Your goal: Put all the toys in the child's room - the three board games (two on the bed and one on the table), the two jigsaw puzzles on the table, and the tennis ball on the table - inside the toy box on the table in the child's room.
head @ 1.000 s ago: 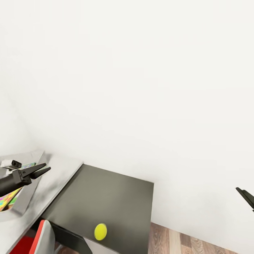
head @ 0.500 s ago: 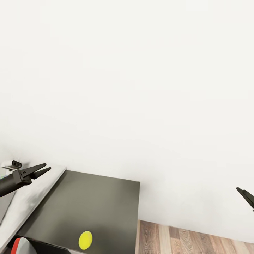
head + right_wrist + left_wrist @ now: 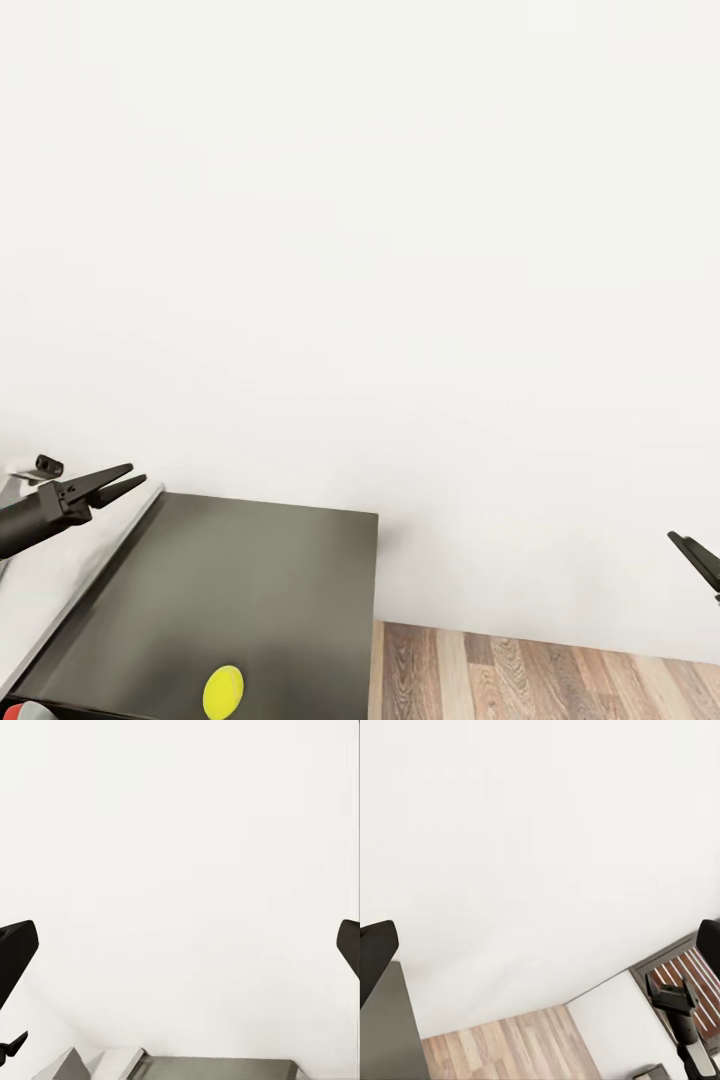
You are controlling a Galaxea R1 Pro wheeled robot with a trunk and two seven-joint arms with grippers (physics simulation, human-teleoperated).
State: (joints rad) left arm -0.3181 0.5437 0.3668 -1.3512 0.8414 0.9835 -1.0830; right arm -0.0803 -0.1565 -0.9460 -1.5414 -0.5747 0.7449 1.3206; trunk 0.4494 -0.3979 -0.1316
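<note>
Landmark: the lower dark grey end unit (image 3: 230, 590) of the long desk, flat matt top, seen from the head camera.

1. Small yellow-green tennis ball (image 3: 223, 692). Rests on the end unit's top at its near edge, alone on that surface.

2. Small red-and-white rounded object (image 3: 25, 711). At the near left corner of the end unit; only a sliver shows, so its kind cannot be told.

3. Pale grey-white worktop (image 3: 75, 575). Adjoins the end unit's left side and stands a step higher. Only a narrow strip is in sight.

4. Left black two-fingered gripper (image 3: 120, 480). Hovers above the worktop, just left of the end unit's far left corner, pointing rightward. Jaws parted by a narrow gap, nothing between them. In the left wrist view its fingertips (image 3: 376, 952) stand at the two sides of the picture with bare wall between.

5. Right black gripper (image 3: 700, 562). Well to the right of the end unit, over the floor. A pointed tip shows at the picture's edge; in the right wrist view its fingertips (image 3: 18, 951) sit far apart, holding nothing.

6. Wood-plank floor (image 3: 540, 672). Brown boards, beginning at the end unit's right side.

7. Plain white wall (image 3: 400, 250). Rises directly behind the end unit and the floor.
</note>
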